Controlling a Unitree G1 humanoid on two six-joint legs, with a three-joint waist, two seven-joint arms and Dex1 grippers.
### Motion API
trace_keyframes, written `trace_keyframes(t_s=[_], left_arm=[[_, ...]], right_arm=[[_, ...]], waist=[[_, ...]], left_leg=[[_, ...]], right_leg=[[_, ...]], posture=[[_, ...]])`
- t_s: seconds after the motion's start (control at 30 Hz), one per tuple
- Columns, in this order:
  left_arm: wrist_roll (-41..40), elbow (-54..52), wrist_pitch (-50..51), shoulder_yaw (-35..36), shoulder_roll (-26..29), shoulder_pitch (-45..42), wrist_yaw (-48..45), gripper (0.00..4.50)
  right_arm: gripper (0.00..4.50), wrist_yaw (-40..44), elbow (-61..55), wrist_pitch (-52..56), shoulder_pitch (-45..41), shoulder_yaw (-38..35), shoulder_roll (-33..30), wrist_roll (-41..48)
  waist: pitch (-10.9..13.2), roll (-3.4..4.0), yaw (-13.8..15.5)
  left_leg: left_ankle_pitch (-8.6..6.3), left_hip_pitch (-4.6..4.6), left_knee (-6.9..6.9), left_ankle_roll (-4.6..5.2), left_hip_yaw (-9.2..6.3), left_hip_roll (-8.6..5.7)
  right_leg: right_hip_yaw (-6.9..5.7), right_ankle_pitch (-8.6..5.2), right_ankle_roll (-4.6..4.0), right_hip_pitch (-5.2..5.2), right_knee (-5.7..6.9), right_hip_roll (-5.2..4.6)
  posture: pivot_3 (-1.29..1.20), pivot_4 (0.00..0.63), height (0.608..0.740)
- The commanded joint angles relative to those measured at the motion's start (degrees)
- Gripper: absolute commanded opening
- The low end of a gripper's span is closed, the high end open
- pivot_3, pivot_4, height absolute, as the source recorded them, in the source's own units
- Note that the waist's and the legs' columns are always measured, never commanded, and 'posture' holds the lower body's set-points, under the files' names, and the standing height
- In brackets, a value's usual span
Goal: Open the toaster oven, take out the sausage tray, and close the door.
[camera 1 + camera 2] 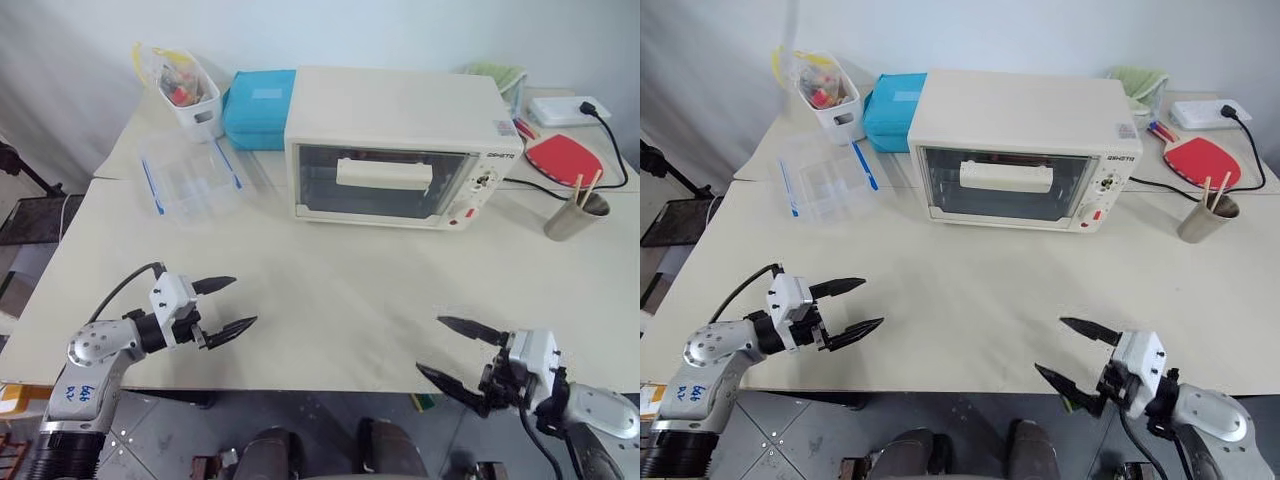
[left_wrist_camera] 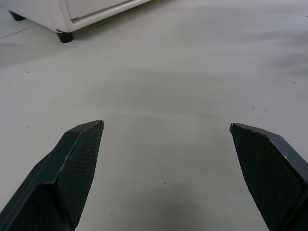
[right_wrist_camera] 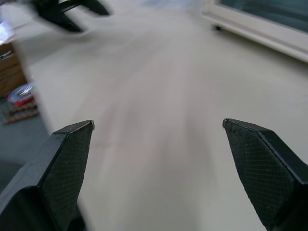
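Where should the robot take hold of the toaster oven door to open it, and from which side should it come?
Probably by the long cream bar handle across the upper part of the closed glass door of the toaster oven. The bar lies horizontally and stands proud of the glass, so open fingers can close over it, one above and one below. Come from the front, across the table.

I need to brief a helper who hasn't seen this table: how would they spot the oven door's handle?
Find the cream toaster oven at the table's far middle. Its glass door faces the robot, and the handle is the cream bar across it, left of the knobs.
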Motion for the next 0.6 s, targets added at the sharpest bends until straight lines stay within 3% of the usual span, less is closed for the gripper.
trace_keyframes(t_s=[0.03, 0.23, 0.47, 0.6], left_arm=[[-3.5, -2.4, 0.7, 1.7, 0.6, -0.2, -1.9, 4.46], [-13.6, -5.2, 10.3, 5.7, 2.0, -2.2, -3.4, 4.46], [-19.9, -9.5, 18.2, 7.4, 3.1, -2.9, -2.8, 4.46], [-20.2, -11.3, 19.2, 7.8, 2.2, -2.1, -1.3, 4.46]], right_arm=[[4.5, -5.7, -2.8, 5.3, -4.6, -1.9, 0.0, 2.7], [4.5, -12.7, 1.8, 18.4, -21.5, -1.9, -1.0, 7.3], [4.5, -12.8, 12.1, 21.1, -37.0, -1.2, 1.0, 7.7], [4.5, -10.4, 16.1, 19.8, -41.6, 0.1, 1.9, 6.3]], waist=[[0.0, 0.0, -0.1], [0.0, 0.0, -0.1], [0.0, -0.01, -0.1], [0.0, -0.01, -0.1]], left_leg=[[0.0, 0.0, 0.0, 0.0, 0.0, 0.0], [0.01, -0.06, 0.0, -0.02, -0.05, 0.06], [-0.01, -0.18, 0.07, 0.02, -0.08, -0.02], [0.01, -0.23, 0.08, 0.06, -0.07, -0.06]], right_leg=[[0.0, 0.0, 0.0, 0.0, 0.0, -0.01], [-0.02, -0.01, -0.02, -0.06, 0.02, -0.07], [-0.17, -0.01, -0.02, -0.11, 0.07, 0.06], [-0.22, 0.0, 0.0, -0.12, 0.06, 0.05]], posture=[[0.0, 0.15, 0.74], [0.0, 0.15, 0.74], [0.0, 0.15, 0.74], [0.0, 0.15, 0.74]])
